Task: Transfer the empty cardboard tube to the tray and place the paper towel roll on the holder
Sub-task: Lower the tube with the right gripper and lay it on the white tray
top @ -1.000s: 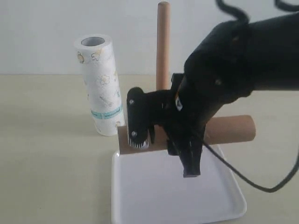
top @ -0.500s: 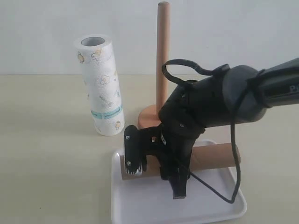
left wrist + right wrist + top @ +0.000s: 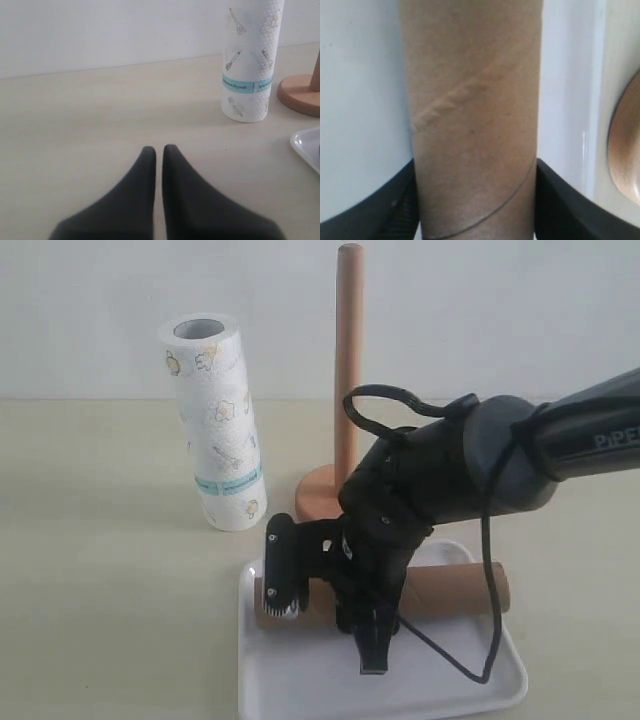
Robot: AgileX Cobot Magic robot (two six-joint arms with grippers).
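The empty cardboard tube (image 3: 452, 586) lies level across the far half of the white tray (image 3: 300, 680), down at its surface. My right gripper (image 3: 326, 616) is shut on the tube's middle. In the right wrist view the tube (image 3: 475, 100) fills the space between the black fingers (image 3: 395, 205), with the tray (image 3: 360, 100) behind it. The paper towel roll (image 3: 215, 420) stands upright on the table, left of the holder (image 3: 348, 360), whose dowel is bare. My left gripper (image 3: 159, 150) is shut and holds nothing, well above the table in front of the roll (image 3: 252, 60). It is outside the exterior view.
The holder's round base (image 3: 300, 95) sits just behind the tray's corner (image 3: 306, 145) and shows beside the tray in the right wrist view (image 3: 626, 150). The right arm's black cable (image 3: 490, 640) loops over the tray. A pale wall closes the far side.
My right gripper has come down with the tube, from above the tray's far edge to the tray's surface. The roll and the holder have not moved.
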